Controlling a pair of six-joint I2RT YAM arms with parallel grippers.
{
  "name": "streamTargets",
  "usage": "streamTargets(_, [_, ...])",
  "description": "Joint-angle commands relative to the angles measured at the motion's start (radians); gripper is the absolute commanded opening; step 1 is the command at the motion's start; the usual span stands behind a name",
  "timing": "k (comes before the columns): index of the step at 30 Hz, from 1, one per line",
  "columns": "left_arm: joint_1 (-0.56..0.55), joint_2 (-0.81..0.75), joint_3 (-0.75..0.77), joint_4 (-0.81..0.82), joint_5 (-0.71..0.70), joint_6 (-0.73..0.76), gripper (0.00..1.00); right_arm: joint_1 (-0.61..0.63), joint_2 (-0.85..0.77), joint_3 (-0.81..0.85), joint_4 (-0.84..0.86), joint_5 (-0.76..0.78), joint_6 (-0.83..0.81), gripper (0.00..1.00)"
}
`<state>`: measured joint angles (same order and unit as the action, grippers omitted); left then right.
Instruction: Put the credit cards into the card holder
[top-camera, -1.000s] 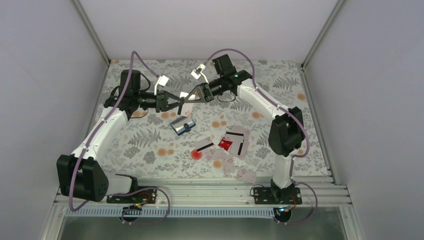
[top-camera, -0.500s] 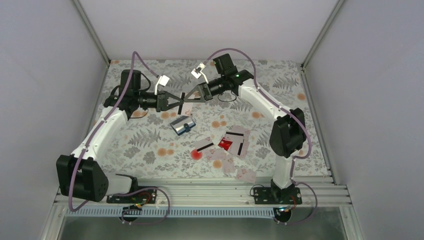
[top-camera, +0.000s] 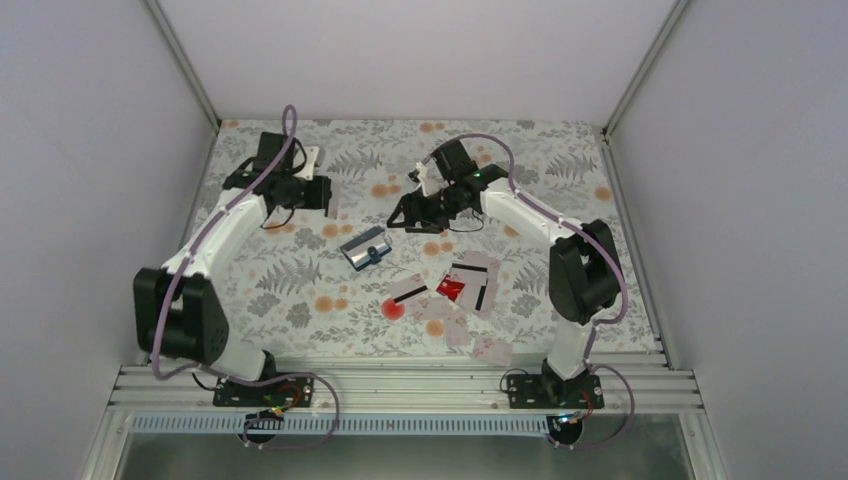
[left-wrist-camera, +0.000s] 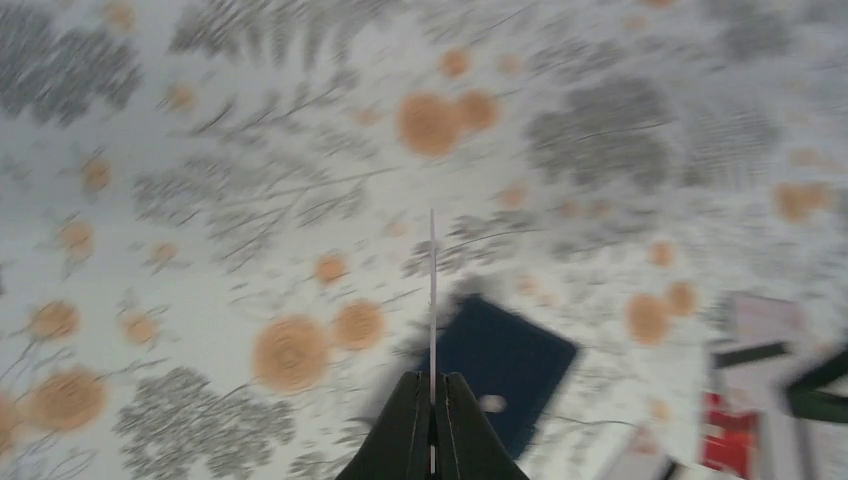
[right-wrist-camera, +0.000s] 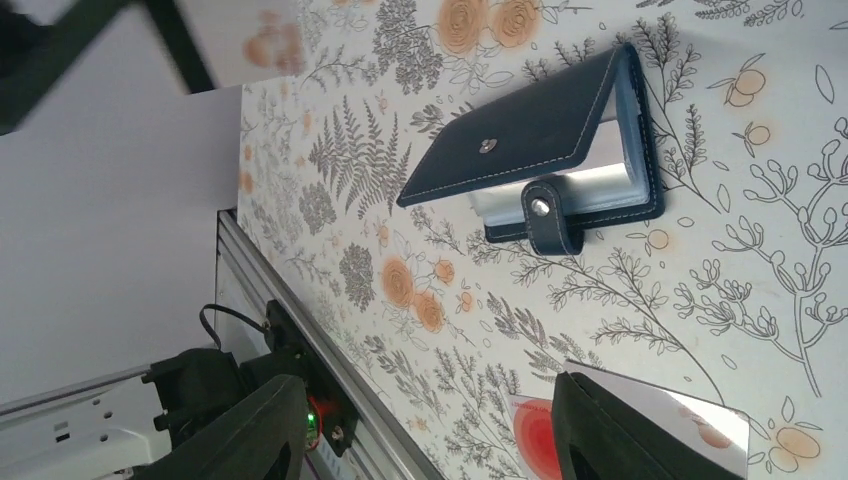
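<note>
The dark navy card holder (top-camera: 365, 248) lies on the flowered table, partly open with its snap tab loose (right-wrist-camera: 545, 160). My left gripper (top-camera: 326, 196) hangs at the back left, shut on one pale credit card that the left wrist view shows edge-on (left-wrist-camera: 432, 290), above and just left of the holder (left-wrist-camera: 505, 370). The open, empty right gripper (top-camera: 402, 217) hangs well above the table, up and right of the holder. More credit cards (top-camera: 450, 292), one of them red, lie spread in front of the holder. One white card with a red disc (right-wrist-camera: 690, 415) shows beside my right finger.
The table is boxed in by white walls at the left, back and right. An aluminium rail (top-camera: 400, 385) carrying both arm bases runs along the near edge. A few cards (top-camera: 490, 348) lie close to that rail on the right.
Both grippers met over the holder on one card. The right gripper opened, let go and dropped toward the table. The left arm swung back to the left with the card.
</note>
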<state>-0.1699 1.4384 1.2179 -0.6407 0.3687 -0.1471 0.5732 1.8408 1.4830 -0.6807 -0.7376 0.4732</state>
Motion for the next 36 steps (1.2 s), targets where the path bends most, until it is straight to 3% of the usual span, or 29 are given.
streamTargets(1, [0.002,0.130,0.036,-0.048,-0.220,-0.015,0.02,0.025,0.053,0.044,-0.012,-0.011,0.041,0.63])
streamTargets(7, [-0.003,0.331,0.085,-0.047,-0.153,0.019,0.02,0.116,0.236,0.116,-0.074,-0.121,-0.046,0.64])
streamTargets(14, [-0.019,0.427,0.073,-0.029,-0.094,0.043,0.02,0.137,0.345,0.118,-0.021,-0.125,-0.028,0.64])
streamTargets(25, [-0.042,0.385,-0.053,-0.032,-0.003,0.036,0.02,0.076,0.425,0.148,0.017,-0.029,-0.029,0.63])
streamTargets(32, [-0.084,0.312,-0.128,-0.007,0.157,-0.047,0.02,-0.016,0.442,0.210,-0.007,-0.001,-0.053,0.63])
streamTargets(36, [-0.116,0.296,-0.132,0.004,0.102,-0.085,0.02,-0.055,0.414,0.206,-0.035,0.006,-0.073,0.62])
